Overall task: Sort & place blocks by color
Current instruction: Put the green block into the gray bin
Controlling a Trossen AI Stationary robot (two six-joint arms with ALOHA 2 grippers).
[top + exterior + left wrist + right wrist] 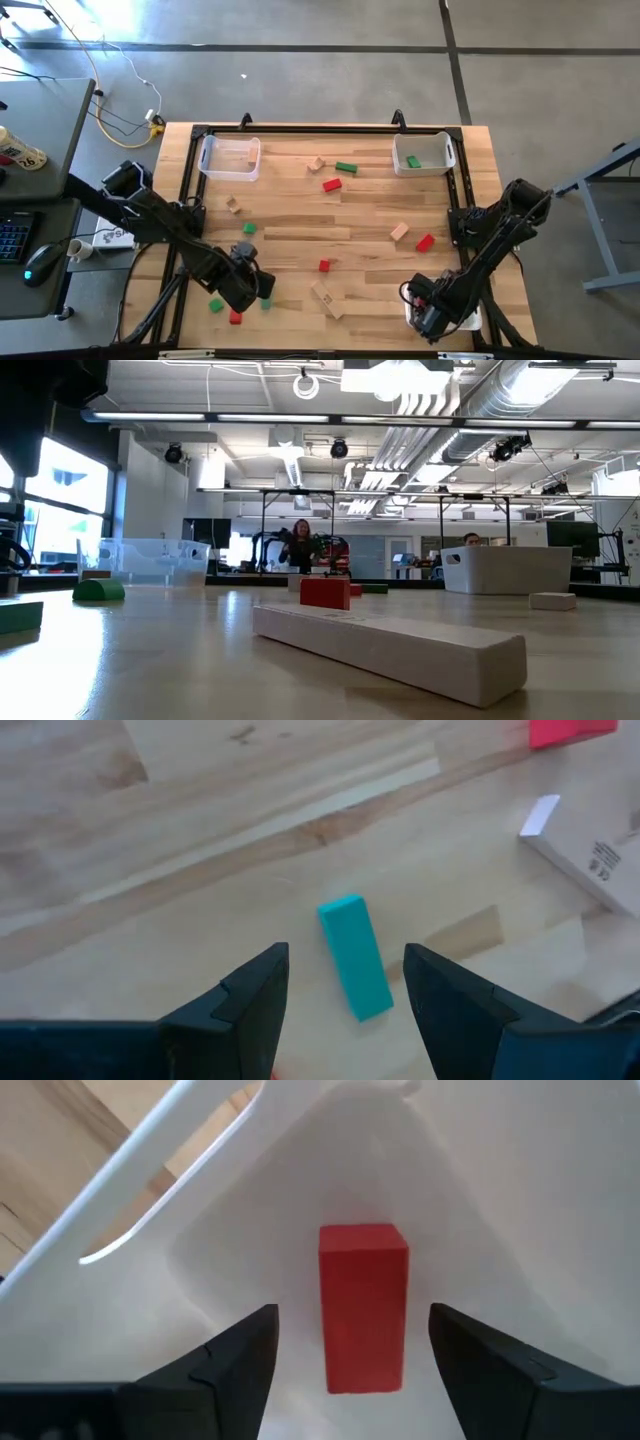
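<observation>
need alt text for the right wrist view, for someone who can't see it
A red block lies on the floor of a white bin, between the two dark fingers of the right claw, which stand open on either side without touching it. Past the bin's rim, at one corner, a strip of wooden table shows.
</observation>
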